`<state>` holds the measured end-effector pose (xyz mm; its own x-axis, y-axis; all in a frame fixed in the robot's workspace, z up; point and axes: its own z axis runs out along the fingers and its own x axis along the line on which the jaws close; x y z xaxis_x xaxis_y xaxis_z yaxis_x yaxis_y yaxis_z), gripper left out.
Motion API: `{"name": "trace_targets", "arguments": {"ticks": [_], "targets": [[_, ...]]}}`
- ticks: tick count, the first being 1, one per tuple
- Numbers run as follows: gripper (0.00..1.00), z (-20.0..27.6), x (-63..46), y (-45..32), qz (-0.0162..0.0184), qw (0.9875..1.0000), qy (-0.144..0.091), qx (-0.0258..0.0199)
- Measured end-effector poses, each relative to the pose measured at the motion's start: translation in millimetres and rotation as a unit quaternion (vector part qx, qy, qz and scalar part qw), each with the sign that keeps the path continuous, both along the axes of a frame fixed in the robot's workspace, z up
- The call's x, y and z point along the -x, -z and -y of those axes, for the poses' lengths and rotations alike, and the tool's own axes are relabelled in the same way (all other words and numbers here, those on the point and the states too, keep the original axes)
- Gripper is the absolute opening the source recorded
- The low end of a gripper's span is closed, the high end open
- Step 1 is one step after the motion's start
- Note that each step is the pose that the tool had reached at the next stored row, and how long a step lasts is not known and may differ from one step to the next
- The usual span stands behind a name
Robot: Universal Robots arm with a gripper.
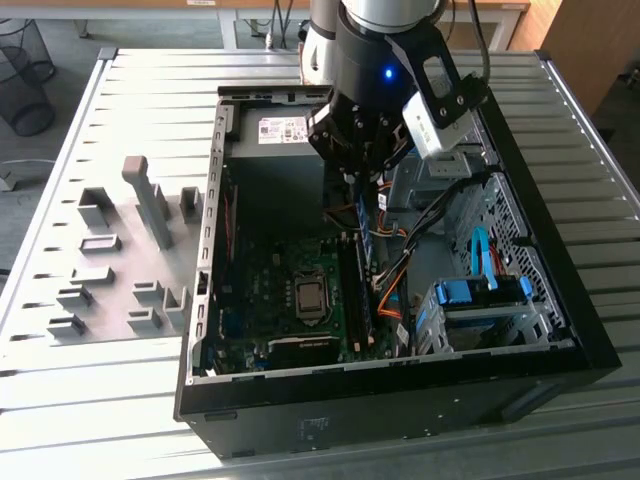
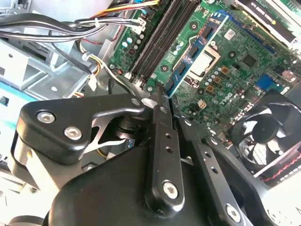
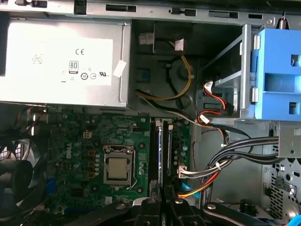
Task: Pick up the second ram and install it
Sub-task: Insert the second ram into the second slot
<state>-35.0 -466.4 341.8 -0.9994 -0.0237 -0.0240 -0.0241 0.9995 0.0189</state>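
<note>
Gripping the second ram (image 2: 195, 49) edgewise, gripper (image 2: 164, 101) closed on its near end; stick's long axis runs parallel with the memory slots (image 3: 161, 150), hanging just above them inside the computer case (image 1: 560, 250).

We see the gripper (image 2: 165, 101) covering one end of the blue ram stick (image 2: 197, 52) in the second wrist view. The black fan (image 2: 268, 141) is cut off at the picture's edge.
</note>
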Motion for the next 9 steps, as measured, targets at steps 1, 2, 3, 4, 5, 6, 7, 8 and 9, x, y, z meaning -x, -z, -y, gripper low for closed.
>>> {"name": "trace_targets", "arguments": {"ticks": [1,2,3,4,5,6,7,8,9], "targets": [[0.14,0.0,-0.2,0.8,0.0000,1.0000,0.000,0.0000],[0.14,0.0,-0.3,1.6,-0.0003,1.0000,0.001,0.0000],[0.14,0.0,-1.0,2.3,-0.0016,1.0000,0.001,0.0001],[0.14,0.0,-1.7,3.1,-0.0034,1.0000,0.001,0.0000],[0.14,0.0,-2.2,4.1,-0.0040,1.0000,0.001,0.0000],[0.14,0.0,-2.7,5.1,-0.0047,1.0000,0.001,0.0000],[0.14,0.0,-3.0,6.4,-0.0052,1.0000,0.001,-0.0001],[0.14,0.0,-3.1,8.0,-0.0052,1.0000,0.001,-0.0001],[0.14,0.0,-3.2,9.8,-0.0052,1.0000,0.001,-0.0002]]}}
